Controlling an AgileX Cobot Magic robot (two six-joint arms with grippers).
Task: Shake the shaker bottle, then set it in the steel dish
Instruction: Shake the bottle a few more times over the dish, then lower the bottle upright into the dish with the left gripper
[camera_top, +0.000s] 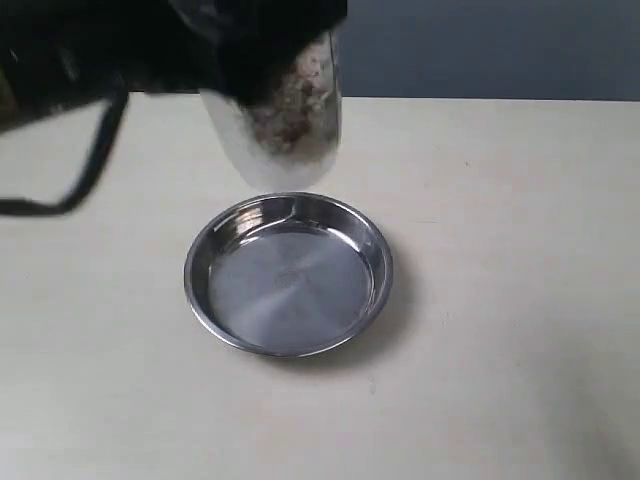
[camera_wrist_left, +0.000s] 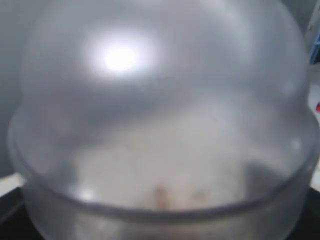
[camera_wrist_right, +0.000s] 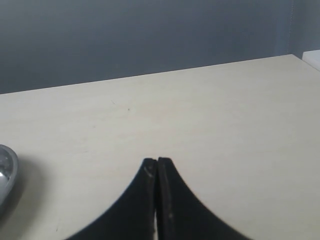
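The left gripper (camera_top: 268, 62) grips the shaker bottle (camera_top: 292, 135) clear above the steel dish (camera_top: 203, 300) (room for shaking); the right gripper (camera_wrist_right: 157, 163) rests pinched together, empty.

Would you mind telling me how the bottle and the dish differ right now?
The bottle hangs clear of the table; the dish lies flat on it. The bottle is frosted plastic with grains inside; the dish is shiny steel and empty. The bottle is tall and narrow; the dish is low and wide. Both are round.
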